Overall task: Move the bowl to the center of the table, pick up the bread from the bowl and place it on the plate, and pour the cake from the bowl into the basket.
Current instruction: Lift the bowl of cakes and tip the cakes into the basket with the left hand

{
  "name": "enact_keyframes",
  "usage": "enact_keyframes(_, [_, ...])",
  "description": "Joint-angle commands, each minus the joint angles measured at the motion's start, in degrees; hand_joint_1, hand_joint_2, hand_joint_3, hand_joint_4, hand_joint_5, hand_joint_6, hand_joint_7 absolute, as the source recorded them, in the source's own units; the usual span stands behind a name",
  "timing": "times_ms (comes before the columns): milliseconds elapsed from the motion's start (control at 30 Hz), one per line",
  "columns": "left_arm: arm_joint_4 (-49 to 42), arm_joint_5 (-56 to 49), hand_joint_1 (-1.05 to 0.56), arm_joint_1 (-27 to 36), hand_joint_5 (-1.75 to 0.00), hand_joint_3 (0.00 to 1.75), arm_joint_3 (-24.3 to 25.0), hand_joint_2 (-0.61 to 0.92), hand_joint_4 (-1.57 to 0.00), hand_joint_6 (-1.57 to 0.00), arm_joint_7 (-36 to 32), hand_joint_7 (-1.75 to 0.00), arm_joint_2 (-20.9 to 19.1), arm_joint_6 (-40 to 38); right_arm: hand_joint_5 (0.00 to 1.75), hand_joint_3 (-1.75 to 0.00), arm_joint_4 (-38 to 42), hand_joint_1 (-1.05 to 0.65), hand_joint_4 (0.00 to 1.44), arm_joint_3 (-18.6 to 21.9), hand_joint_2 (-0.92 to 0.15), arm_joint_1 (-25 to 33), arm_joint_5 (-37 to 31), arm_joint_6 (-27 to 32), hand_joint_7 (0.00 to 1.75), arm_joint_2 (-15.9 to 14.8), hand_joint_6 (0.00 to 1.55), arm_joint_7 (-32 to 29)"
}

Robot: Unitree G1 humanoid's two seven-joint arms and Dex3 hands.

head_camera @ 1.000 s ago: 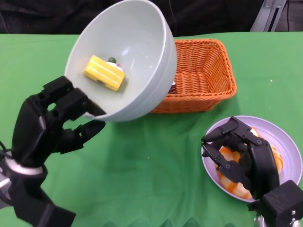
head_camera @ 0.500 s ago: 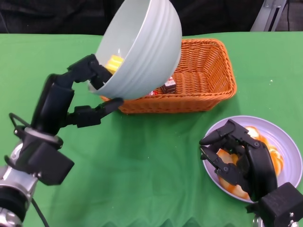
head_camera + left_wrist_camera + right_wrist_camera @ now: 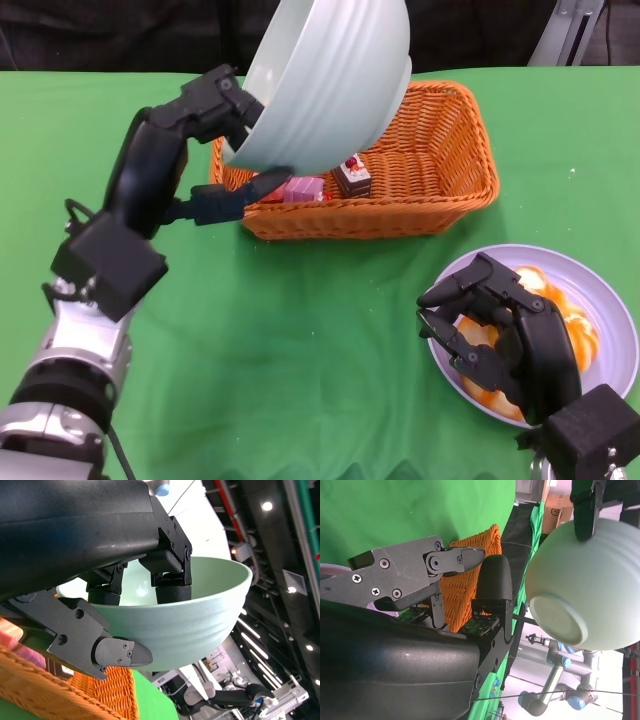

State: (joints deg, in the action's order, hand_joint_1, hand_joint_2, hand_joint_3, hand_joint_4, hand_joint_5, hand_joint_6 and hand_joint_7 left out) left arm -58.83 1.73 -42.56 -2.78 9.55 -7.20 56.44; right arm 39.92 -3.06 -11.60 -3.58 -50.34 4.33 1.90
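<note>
The green cloth table (image 3: 320, 330) carries an orange woven wicker basket (image 3: 440, 170) as landmark, and behind the table the room is dark.

The pale green round ceramic bowl (image 3: 335, 85) is lifted above the left end of the basket and tipped far over, so its ribbed outside and its foot face the camera; only a strip of the inside shows at its left. The black left hand (image 3: 215, 120) grasps the bowl at the rim, with fingers inside and the thumb under the outside wall.

In front of the basket, to its right, stands the lilac round plate (image 3: 610, 300) with orange-and-white bread pieces (image 3: 585, 340). The black right hand (image 3: 500, 335) rests over this plate with fingers half curled and apart; whether it holds something I cannot tell.

Inside the basket lie a small pink cake piece (image 3: 303, 189) and a dark brown cake piece (image 3: 353, 178) beside it.
</note>
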Motion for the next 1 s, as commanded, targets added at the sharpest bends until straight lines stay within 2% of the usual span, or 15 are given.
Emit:
enact_keyframes(33, [0.4,2.9,-0.15,-1.9,-1.66,0.81,2.3,0.73,-0.68,-0.68,2.8,-1.54,1.1,-4.0,1.49,-0.19,0.8,-0.16,0.63,0.3,-0.92,-0.2,-0.2,0.1,1.25,-0.1,0.6,-0.6])
enact_keyframes(167, [2.1,8.3,-0.13,-2.4,-1.62,0.99,5.2,0.63,-0.72,-0.69,8.9,-1.56,3.4,-11.3,1.51,-0.2,1.3,-0.17,0.63,0.3,-0.91,-0.4,-0.7,-0.2,1.27,-0.1,0.6,-1.2])
enact_keyframes(267, [3.9,13.3,-0.13,-3.0,-1.59,1.14,7.9,0.53,-0.78,-0.75,12.7,-1.51,5.4,-19.6,1.52,-0.21,2.0,-0.17,0.62,0.2,-0.91,-0.7,-1.2,-0.6,1.27,-0.4,0.6,-1.6])
enact_keyframes(367, [5.8,16.2,-0.11,-3.4,-1.57,1.2,10.0,0.51,-0.81,-0.78,14.5,-1.49,6.4,-26.5,1.53,-0.21,2.6,-0.18,0.61,0.3,-0.91,-0.9,-1.3,-0.9,1.28,-0.3,0.59,-1.6])
enact_keyframes(633, [9.3,21.0,-0.11,-4.6,-1.55,1.18,13.9,0.55,-0.81,-0.8,16.8,-1.49,7.3,-41.0,1.55,-0.24,4.8,-0.16,0.63,0.4,-0.89,-1.8,-1.5,-2.6,1.32,-0.1,0.59,-1.9])
enact_keyframes(1000, [8.8,22.5,-0.1,-6.2,-1.54,1.24,16.2,0.5,-0.83,-0.83,22.1,-1.47,6.3,-48.4,1.56,-0.3,6.4,-0.17,0.63,0.0,-0.85,-2.6,-3.4,-3.5,1.34,0.5,0.58,-4.2])
